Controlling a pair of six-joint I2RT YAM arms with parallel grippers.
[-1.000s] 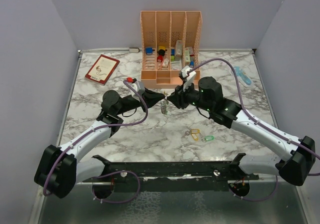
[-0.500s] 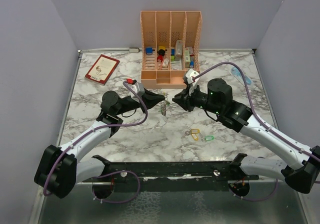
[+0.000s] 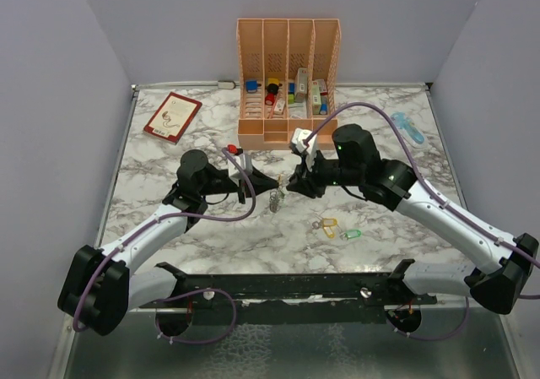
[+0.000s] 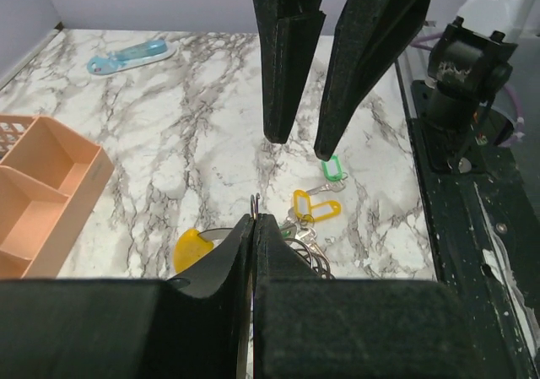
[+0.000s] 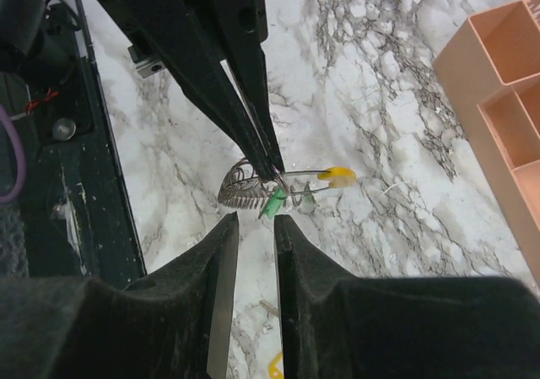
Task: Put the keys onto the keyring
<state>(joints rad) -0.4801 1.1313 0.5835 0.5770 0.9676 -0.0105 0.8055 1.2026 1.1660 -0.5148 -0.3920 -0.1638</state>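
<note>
Left wrist view: left gripper [image 4: 255,223] has its two black fingers pressed together on the edge of the thin silver-grey metal keyring [image 4: 255,200]. The ring shows as a sliver just past the tips. The ring's yellow clasp shows just left of the fingertips, with a tangle of silver wire loops just right of it.

Right wrist view shows the same bunch from the other side. Ring wire is looped under the left fingertips, the yellow head sticks out sideways, and a green-headed key [image 5: 274,202] dangles beside it. The bunch is held clear of the white marble table [image 3: 253,244], near the table's middle and on the near side of the orange slotted organiser [image 3: 287,67].

Right gripper [image 3: 292,183] faces the left one, its tips just beside the bunch; cannot tell whether they touch it. Its fingers stand a narrow gap apart with nothing between them.

On the table, nearer than the bunch and to its right, lie two loose yellow keys [image 3: 327,225] and a loose green key [image 3: 352,234]. They sit just beside each other, well apart from both grippers.

Further out there is a red book [image 3: 172,116] at the far left and a pale blue plastic object [image 3: 408,128] at the far right. The organiser slots hold small coloured blocks and cards, too small to sort.
</note>
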